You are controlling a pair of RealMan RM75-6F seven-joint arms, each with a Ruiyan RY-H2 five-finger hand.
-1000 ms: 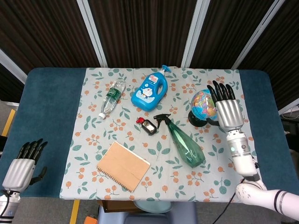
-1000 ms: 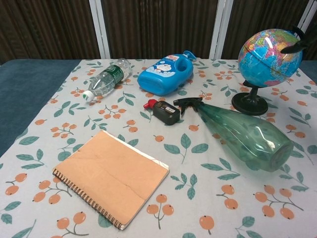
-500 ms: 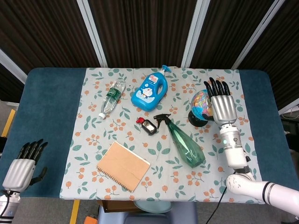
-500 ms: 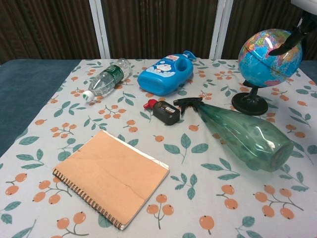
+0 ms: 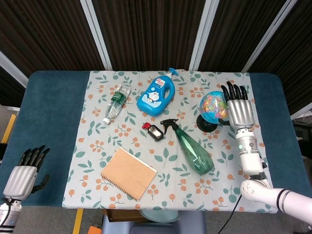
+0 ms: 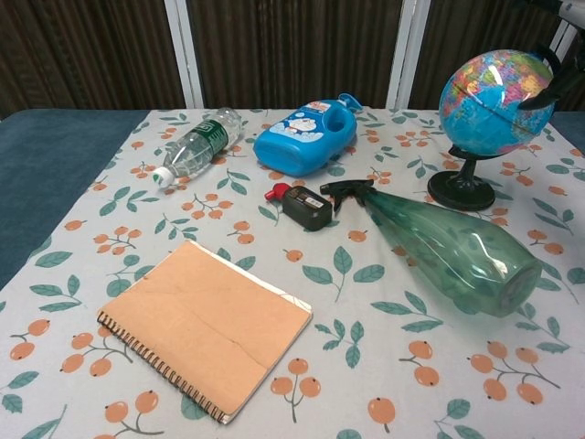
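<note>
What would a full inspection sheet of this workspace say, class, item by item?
Surface: floral tablecloth over a blue table.
Things in hand: none; globe upright on its black stand, at the right hand.
Clutter: green spray bottle, water bottle and blue detergent bottle all lying down; notebook; small black device with a red part.
Hands: right hand beside the globe, fingers spread, contact unclear; left hand at the near left table edge, holding nothing.
Cables: one dark cable near the right arm's base.
Surroundings: dark panelled wall with white strips.
</note>
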